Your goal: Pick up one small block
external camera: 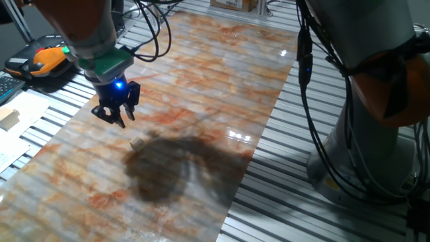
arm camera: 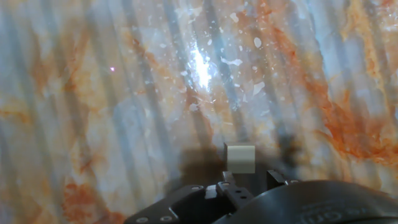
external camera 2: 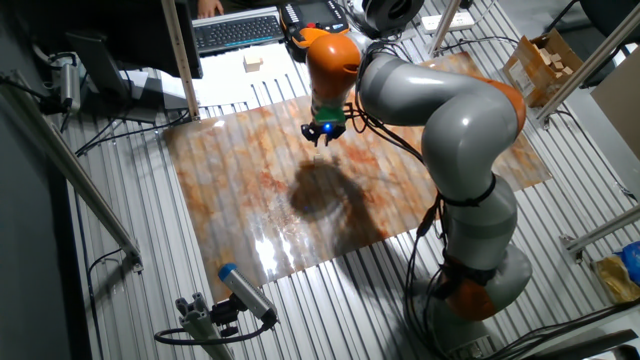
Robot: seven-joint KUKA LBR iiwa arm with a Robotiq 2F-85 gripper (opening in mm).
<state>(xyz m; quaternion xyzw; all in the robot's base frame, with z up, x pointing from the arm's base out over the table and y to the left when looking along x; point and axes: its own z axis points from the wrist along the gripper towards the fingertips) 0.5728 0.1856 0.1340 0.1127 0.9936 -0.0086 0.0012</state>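
hand view: marbled orange/white sheet [arm camera: 93, 93] fills the frame, bright glare spot up top centre. small block [arm camera: 240, 158] sits low centre-right on the sheet, just above the gripper's dark body at the bottom edge, not touching fingers.

one fixed view, l to r: pale wooden block [external camera: 8, 118] on paper at far left, orange handset [external camera: 40, 60] behind it, then gripper [external camera: 118, 114] w/ blue light hanging above the sheet, fingers parted & empty. small block [external camera: 137, 142] lies on the sheet just right of and below the fingertips, at edge of a dark shadow. arm base [external camera: 369, 101] at far right.

other fixed view: small block just below the fingertips, at edge of the shadow.
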